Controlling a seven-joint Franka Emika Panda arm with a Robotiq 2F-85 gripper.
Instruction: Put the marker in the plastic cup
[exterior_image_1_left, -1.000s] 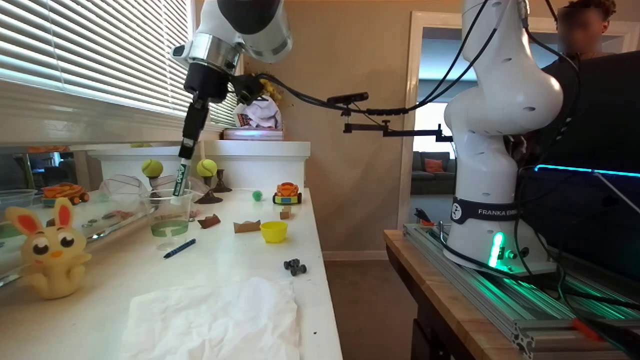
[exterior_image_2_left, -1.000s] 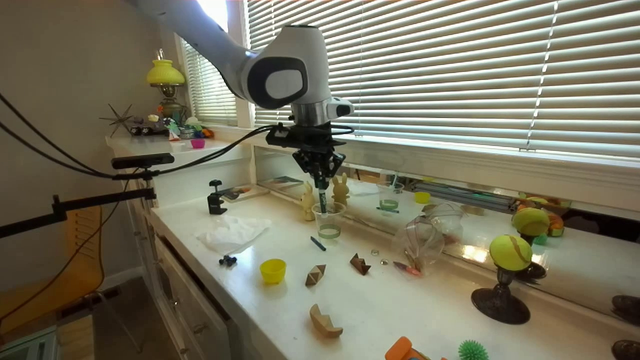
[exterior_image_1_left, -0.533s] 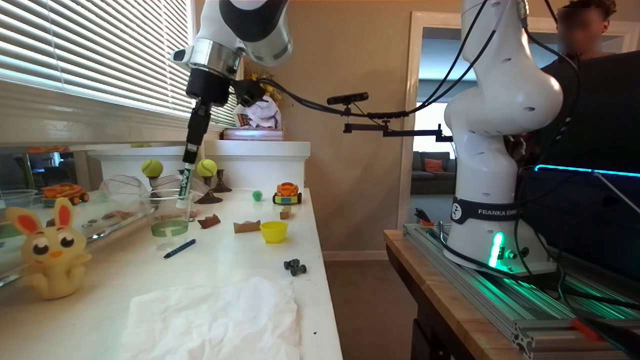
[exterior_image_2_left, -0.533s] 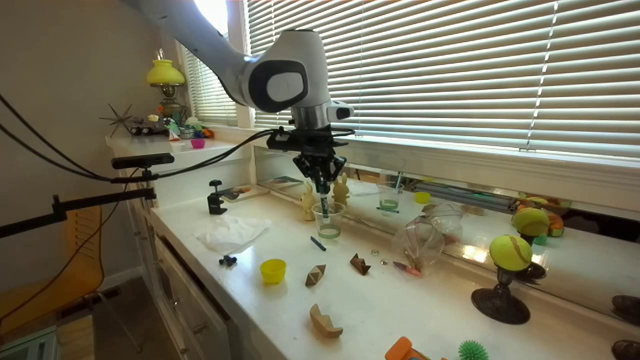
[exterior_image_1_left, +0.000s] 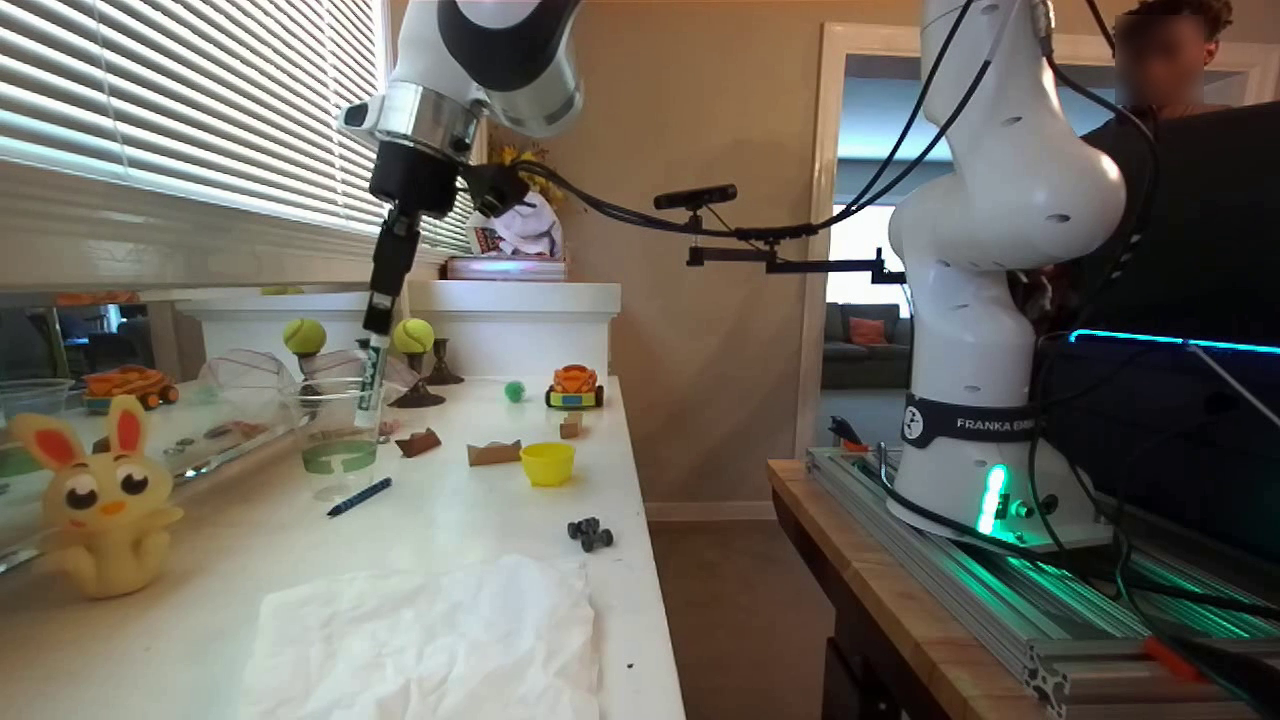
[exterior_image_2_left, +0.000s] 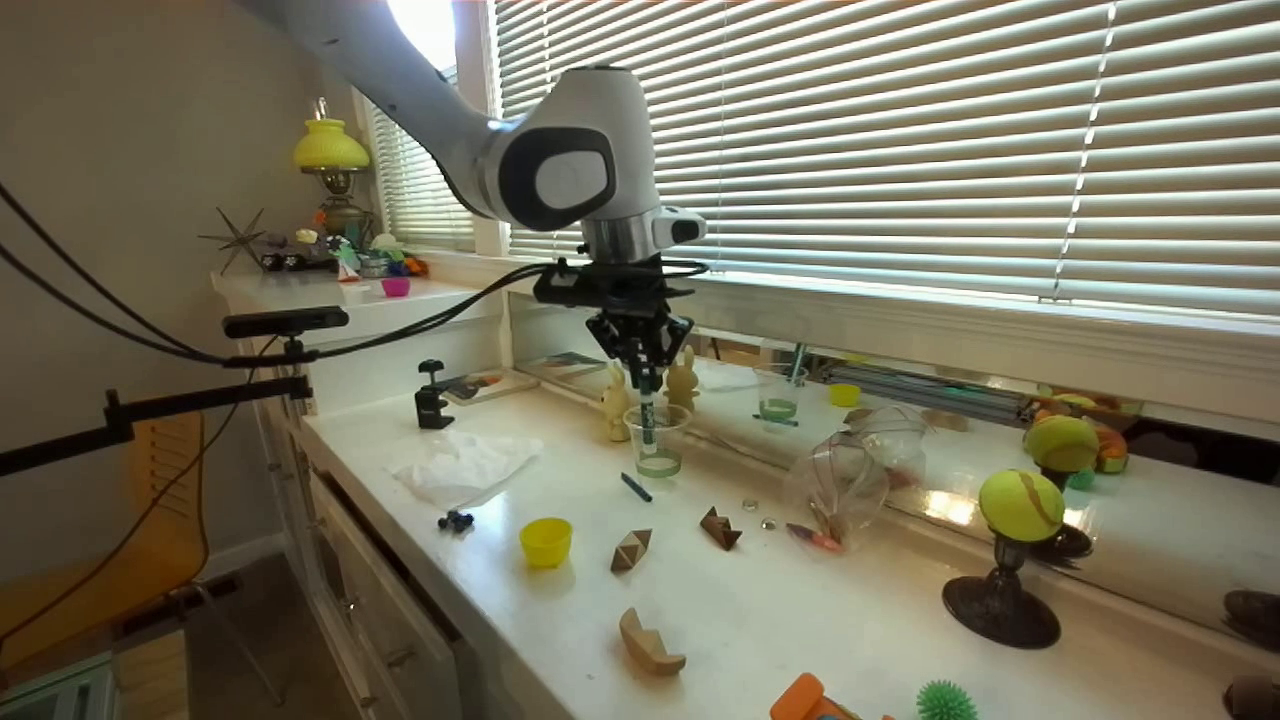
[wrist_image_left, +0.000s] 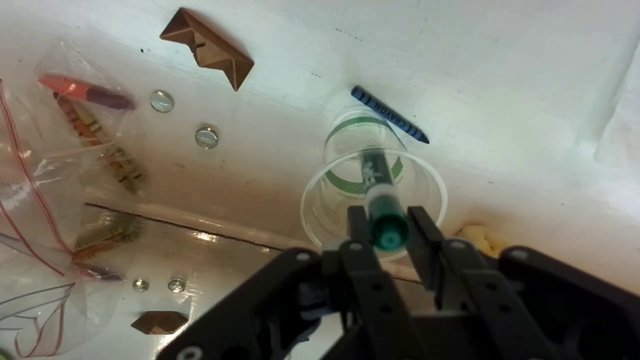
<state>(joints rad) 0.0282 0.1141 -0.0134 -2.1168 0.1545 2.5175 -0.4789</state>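
A: The marker (wrist_image_left: 380, 192) and the jaws had sunk slightly since half a second earlier, while the plastic cup (exterior_image_1_left: 335, 430) stayed put on the bench (exterior_image_2_left: 770, 610).

B: Had the jaws let go?

A: Not fully. They were starting to open around the marker's green upper end, one on either side.

B: So how much was done?

A: Most of it, I judged. The marker was off the bench, and in both exterior views its lower end appeared below the rim, inside the cup, tilted a little and short of the cup's bottom.

B: And what was left?

A: By my reading, the rest of the release, then a lift away.

B: Was anything in the way?

A: Only the cup's own wall, perhaps. The marker ran near it, and I couldn't tell whether they touched.

B: What else lay about?

A: A blue crayon (wrist_image_left: 390, 115) beside the cup's base, a clear bag (exterior_image_2_left: 838, 485) farther along, a yellow bowl (exterior_image_2_left: 546, 543) nearer the bench's edge, and a rabbit figure (exterior_image_1_left: 110, 500) off to one side; none of those blocked the way down
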